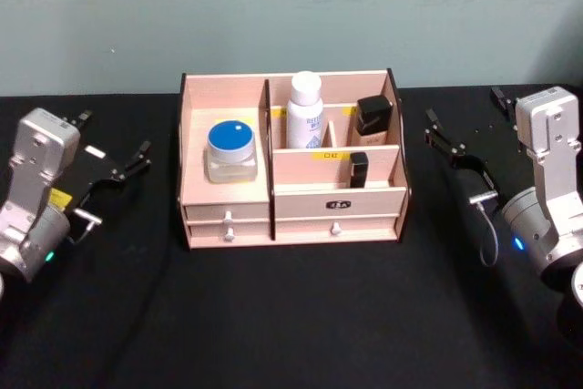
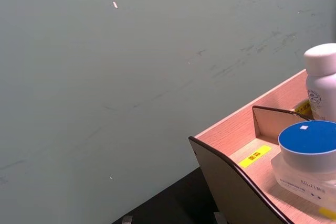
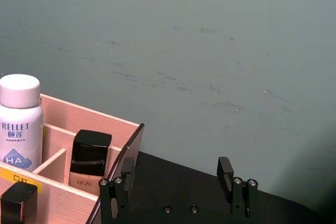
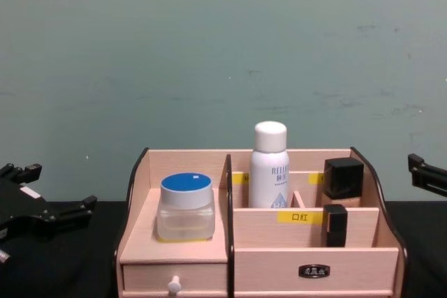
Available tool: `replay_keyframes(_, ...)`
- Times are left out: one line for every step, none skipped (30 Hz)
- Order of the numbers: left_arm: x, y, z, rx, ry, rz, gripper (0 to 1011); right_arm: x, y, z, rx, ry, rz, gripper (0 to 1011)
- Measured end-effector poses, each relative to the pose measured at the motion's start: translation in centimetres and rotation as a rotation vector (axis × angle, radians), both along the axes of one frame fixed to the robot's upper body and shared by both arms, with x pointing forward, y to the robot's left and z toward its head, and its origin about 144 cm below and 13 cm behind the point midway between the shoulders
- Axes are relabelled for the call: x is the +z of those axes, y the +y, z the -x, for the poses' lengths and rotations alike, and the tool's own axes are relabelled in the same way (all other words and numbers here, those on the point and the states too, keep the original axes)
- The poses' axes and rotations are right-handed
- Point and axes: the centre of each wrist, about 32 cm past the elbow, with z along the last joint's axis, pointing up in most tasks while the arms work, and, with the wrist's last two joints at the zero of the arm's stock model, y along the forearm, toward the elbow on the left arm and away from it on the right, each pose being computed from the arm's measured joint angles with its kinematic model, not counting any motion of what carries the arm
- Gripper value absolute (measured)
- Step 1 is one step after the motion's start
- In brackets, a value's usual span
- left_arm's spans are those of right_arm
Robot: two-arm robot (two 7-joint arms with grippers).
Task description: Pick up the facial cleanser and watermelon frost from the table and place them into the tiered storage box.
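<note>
Black table (image 1: pixel 291 316) pushed up against a scuffed pale green wall (image 1: pixel 291 6), that's the whole room basically. The tiered storage box (image 1: pixel 228 211) sits mid-table near the wall. Inside: a clear jar with a blue lid (image 1: pixel 231 148) in the big left compartment, a white bottle (image 1: pixel 306 111) standing upright in the back section, a black-capped bottle (image 1: pixel 373 121) to its right, and a small black item (image 1: pixel 358 169) in the front right slot. Can't tell which ones are the cleanser or watermelon frost. Left gripper (image 1: pixel 114 170) hangs off to the box's left, fingers spread, holding nothing. Right gripper (image 1: pixel 454 154) on the other side, fingers apart too, nothing in them.
</note>
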Motion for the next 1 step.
replay_keyframes(0.0, 0.0, 0.0, 0.0, 0.0, 0.0, 1001, 0.01, 0.0, 0.0, 0.0, 0.0, 0.0, 1002)
